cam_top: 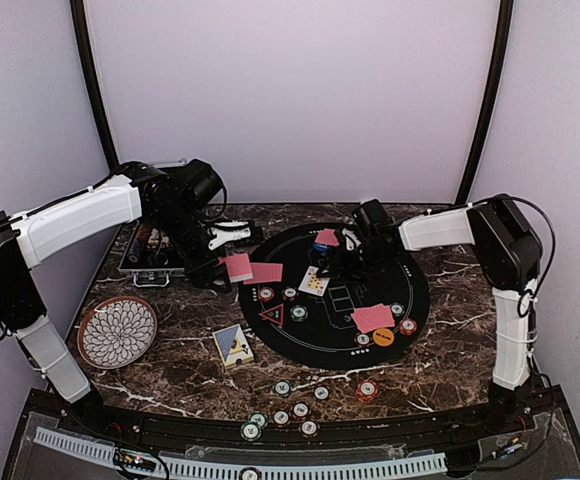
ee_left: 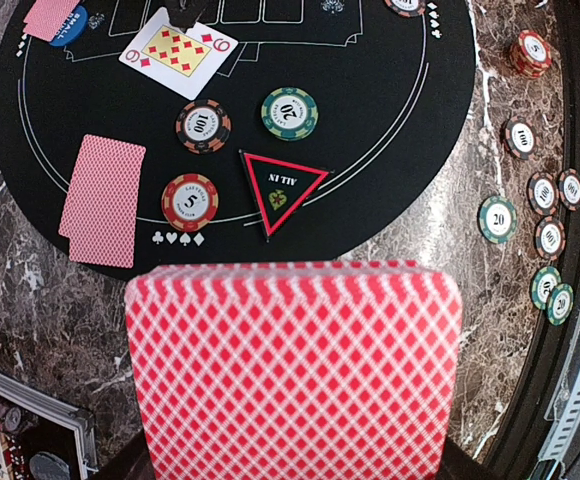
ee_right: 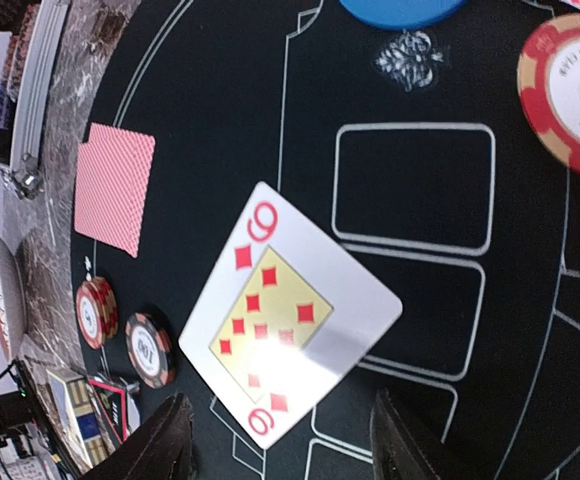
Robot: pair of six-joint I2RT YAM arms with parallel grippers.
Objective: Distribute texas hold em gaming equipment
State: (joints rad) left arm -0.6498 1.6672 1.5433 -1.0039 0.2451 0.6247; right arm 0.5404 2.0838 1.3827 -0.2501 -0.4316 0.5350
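My left gripper is shut on a deck of red-backed playing cards, held over the marble just off the left rim of the black round mat; the deck hides its fingers in the left wrist view. My right gripper stands open just above the mat, and a face-up nine of diamonds lies askew before its fingertips, untouched. On the mat lie a red-backed pair, a red triangle, a red chip, a dark chip, a green chip and a blue disc.
Another red-backed pair and an orange disc lie on the mat's right side. Several loose chips sit on the marble near the front edge. A patterned plate, a card box and a silver case stand at the left.
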